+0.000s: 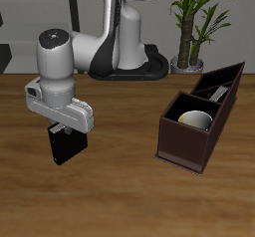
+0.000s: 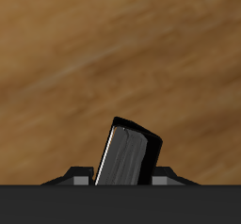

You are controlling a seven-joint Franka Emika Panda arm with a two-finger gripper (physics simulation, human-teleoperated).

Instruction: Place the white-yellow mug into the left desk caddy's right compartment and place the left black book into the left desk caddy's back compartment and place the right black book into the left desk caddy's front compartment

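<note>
Between the fingers of the gripper, the right black book is hanging clamped, tilted, above the table. Well off beside it, the left desk caddy is holding the white-yellow mug in its right compartment.

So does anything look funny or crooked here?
A little. The black book held between the fingers leans to one side in the wrist view instead of standing straight. The white-yellow mug sits neatly in the left desk caddy, in its big square section, and another dark book leans in a narrow slot. Nothing spilled.
</note>
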